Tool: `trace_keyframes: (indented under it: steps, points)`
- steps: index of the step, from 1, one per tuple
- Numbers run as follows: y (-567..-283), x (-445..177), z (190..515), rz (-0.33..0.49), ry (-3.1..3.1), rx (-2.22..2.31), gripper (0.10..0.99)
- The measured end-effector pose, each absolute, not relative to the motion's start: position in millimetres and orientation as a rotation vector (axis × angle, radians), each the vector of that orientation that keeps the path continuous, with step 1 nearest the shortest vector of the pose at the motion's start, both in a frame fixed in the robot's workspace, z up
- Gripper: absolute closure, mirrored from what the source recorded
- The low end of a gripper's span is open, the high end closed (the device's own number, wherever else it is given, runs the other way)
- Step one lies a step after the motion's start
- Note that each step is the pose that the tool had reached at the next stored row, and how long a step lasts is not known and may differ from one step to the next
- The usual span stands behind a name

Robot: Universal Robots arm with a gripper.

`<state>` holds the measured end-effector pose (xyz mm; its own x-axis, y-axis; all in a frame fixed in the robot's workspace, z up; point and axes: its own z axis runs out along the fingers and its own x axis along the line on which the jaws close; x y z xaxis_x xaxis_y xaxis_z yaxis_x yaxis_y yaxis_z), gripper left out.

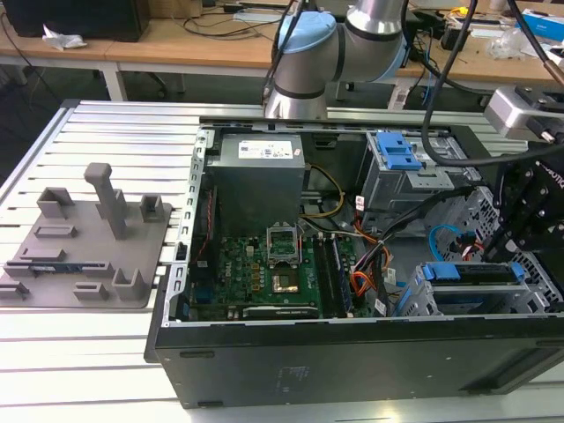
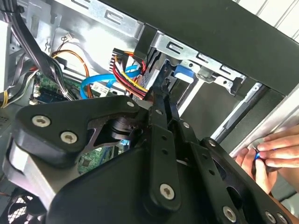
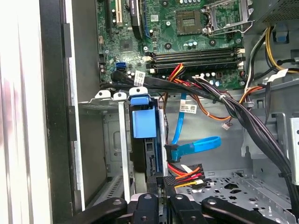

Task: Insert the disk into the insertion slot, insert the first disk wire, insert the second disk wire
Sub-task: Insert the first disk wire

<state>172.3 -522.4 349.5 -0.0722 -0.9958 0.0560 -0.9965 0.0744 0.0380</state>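
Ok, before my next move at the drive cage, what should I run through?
1. The disk seated in the insertion slot: ok, its blue caddy sits inside the cage.
2. The second disk wire plugged in: cannot tell; its dark plug lies right beside the disk.
3. The hand at the disk's connector end, next to the red-yellow wire plug: ok.
4. Workspace free of people: not ok; a person's hand is at the case edge in the second wrist view.
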Motion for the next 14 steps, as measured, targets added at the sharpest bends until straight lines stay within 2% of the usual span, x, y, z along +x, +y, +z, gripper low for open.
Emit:
trace_keyframes:
  steps: [2, 14]
  points:
    - [-527.2, 172.4, 349.5, -0.014, -2.265, 2.106, 0.922]
    - [-528.7, 173.8, 349.5, -0.016, -2.266, 2.107, 0.922]
